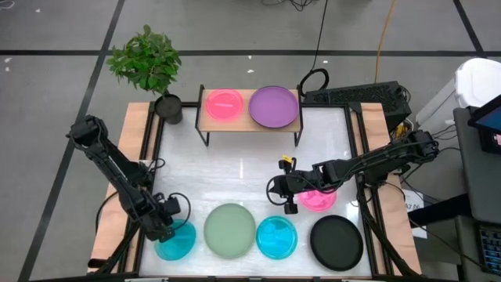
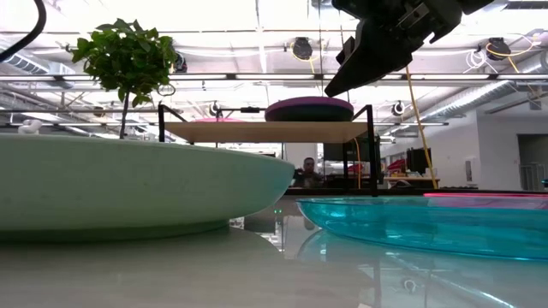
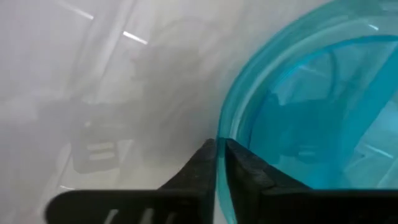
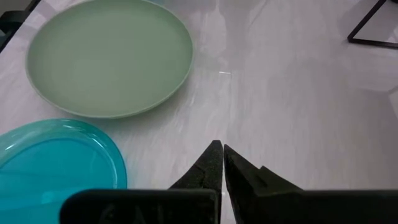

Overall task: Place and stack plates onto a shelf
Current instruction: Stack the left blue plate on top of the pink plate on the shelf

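My left gripper (image 1: 169,225) (image 3: 221,155) points steeply down at the table's near left corner, shut on a translucent cyan plate (image 1: 177,240) (image 3: 311,106). Right of it along the near edge lie a sage green plate (image 1: 229,230), a second cyan plate (image 1: 276,236) and a black plate (image 1: 337,241). A pink plate (image 1: 319,200) lies under my right arm. My right gripper (image 1: 286,188) (image 4: 222,155) hangs shut above mid-table with nothing between its fingers. The shelf (image 1: 249,121) at the far edge carries a pink plate (image 1: 225,103) and a purple plate (image 1: 274,106). My left gripper pinches the cyan plate's rim (image 3: 219,134) on the side toward the table's left edge. One finger (image 3: 202,163) is outside the rim and the other (image 3: 244,167) inside the dish. The fingers come from above, slanting down. The plate appears to lie flat on the table.
A potted plant (image 1: 149,63) stands at the shelf's left end. Bare white tabletop (image 1: 235,172) lies between the shelf and the row of plates. Wooden side rails (image 1: 133,157) border the table. In the low view a person (image 2: 308,171) sits in the room beyond the shelf.
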Available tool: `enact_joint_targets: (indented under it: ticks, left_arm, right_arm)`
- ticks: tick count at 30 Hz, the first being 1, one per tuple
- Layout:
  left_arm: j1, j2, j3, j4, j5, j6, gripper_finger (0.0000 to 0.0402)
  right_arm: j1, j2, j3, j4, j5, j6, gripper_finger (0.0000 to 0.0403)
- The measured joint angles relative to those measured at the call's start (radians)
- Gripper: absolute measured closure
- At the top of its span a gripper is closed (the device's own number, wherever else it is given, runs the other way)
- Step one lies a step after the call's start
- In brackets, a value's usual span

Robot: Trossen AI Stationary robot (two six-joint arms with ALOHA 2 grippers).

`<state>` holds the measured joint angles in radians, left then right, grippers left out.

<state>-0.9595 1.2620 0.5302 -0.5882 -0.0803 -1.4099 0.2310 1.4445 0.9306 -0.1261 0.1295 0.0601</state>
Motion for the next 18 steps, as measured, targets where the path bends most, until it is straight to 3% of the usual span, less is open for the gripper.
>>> enact_joint_targets:
  ticks: [3,18]
  left_arm:
    - [0.01,-0.013,0.001,0.0,0.0,0.022,0.0394]
    - [0.073,-0.228,0.001,-0.015,-0.055,0.125,0.0398]
  right_arm:
    - [0.0,0.0,0.0,0.0,0.0,0.0,0.0403]
    - [0.0,0.0,0.0,-0.004,0.0,-0.004,0.0403]
